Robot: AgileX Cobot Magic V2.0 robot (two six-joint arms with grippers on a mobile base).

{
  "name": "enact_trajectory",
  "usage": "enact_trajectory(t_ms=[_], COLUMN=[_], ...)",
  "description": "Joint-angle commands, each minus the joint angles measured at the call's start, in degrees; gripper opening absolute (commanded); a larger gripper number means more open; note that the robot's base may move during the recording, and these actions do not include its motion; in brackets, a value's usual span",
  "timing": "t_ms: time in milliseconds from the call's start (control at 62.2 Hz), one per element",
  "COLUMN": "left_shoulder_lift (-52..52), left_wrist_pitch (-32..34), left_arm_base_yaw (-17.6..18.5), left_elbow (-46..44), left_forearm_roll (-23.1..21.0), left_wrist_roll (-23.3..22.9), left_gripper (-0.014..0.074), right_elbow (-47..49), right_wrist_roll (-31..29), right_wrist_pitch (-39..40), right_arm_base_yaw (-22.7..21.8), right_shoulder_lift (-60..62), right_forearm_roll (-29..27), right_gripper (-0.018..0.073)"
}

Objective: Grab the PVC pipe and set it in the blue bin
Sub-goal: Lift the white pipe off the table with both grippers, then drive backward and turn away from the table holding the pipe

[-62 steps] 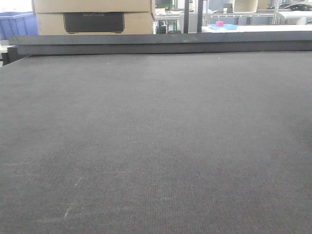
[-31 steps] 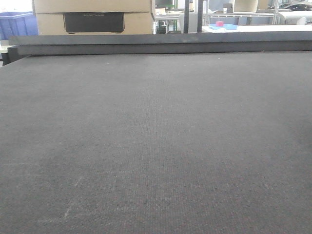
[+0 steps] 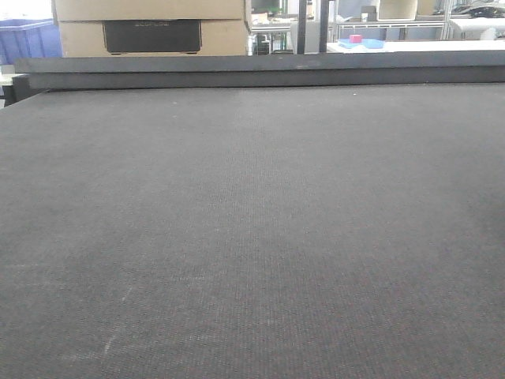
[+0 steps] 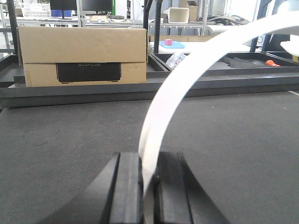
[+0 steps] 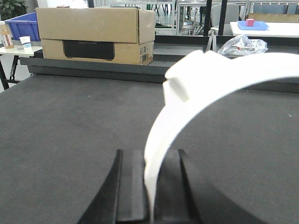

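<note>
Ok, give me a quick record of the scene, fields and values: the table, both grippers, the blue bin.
table: dark mat, no pipe lying on it in the front view
left gripper: shut on a white curved strip that arcs up to the right
right gripper: shut on a white notched arc
blue bin: past the table's far left corner, beside the cardboard box
arms in front view: none visible
</note>
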State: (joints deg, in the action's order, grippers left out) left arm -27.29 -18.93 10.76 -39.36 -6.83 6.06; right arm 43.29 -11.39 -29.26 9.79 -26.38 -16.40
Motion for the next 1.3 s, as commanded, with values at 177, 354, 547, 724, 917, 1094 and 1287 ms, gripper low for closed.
enact_trajectory(t_ms=[177, 354, 547, 724, 917, 1094, 1287], left_shoulder_lift=[0.3, 0.3, 0.3, 0.3, 0.3, 0.3, 0.3], left_wrist_pitch=[1.8, 1.8, 1.8, 1.8, 1.8, 1.8, 1.8], left_arm_base_yaw=[0.3, 0.3, 0.3, 0.3, 0.3, 0.3, 0.3], left_elbow=[0.0, 0.0, 0.0, 0.0, 0.0, 0.0, 0.0], left_forearm_roll=[-0.1, -0.1, -0.1, -0.1, -0.1, -0.1, -0.1], left_wrist_roll=[0.2, 0.2, 0.2, 0.2, 0.2, 0.2, 0.2], left_gripper=[-0.0111, -0.0111, -0.0111, -0.0111, -0.0111, -0.0111, -0.0111], right_elbow=[0.0, 0.0, 0.0, 0.0, 0.0, 0.0, 0.0], right_wrist_roll=[-0.3, -0.3, -0.3, -0.3, -0.3, -0.3, -0.3], right_wrist_pitch=[1.5, 1.5, 1.5, 1.5, 1.5, 1.5, 1.5], right_arm_base_yaw=[0.1, 0.1, 0.1, 0.1, 0.1, 0.1, 0.1], right_shoulder_lift=[0.3, 0.3, 0.3, 0.3, 0.3, 0.3, 0.3], right_forearm_roll=[-0.1, -0.1, -0.1, -0.1, -0.1, -0.1, -0.1], right_gripper=[-0.0169, -0.0169, -0.0169, -0.0169, -0.0169, -0.0169, -0.0169])
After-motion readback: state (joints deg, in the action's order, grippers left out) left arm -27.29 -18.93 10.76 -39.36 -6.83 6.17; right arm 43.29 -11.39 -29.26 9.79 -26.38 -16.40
